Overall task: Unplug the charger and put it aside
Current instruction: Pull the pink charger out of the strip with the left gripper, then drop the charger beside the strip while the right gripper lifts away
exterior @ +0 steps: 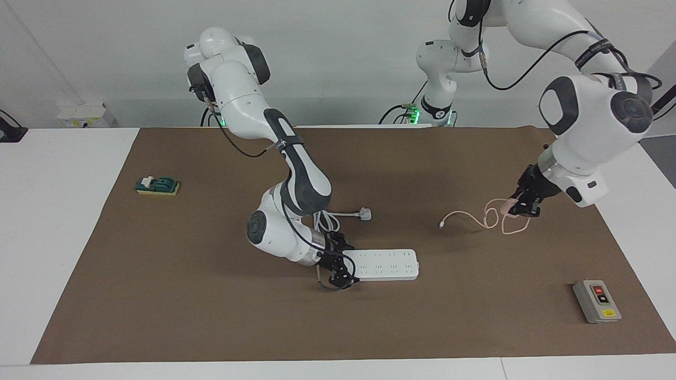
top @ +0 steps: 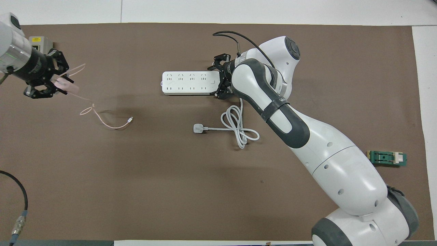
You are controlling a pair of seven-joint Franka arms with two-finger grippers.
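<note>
The pale-pink charger is out of the white power strip and sits in my left gripper, which is shut on it well above the mat near the left arm's end of the table. Its thin pink cable trails in loops on the mat toward the strip. In the overhead view the charger shows at my left gripper, with the cable below it. My right gripper is open around the cord end of the power strip, a finger on either long side, as the overhead view also shows.
The strip's thick white cord and white plug lie nearer to the robots than the strip. A grey button box sits near the left arm's end. A green block sits near the right arm's end.
</note>
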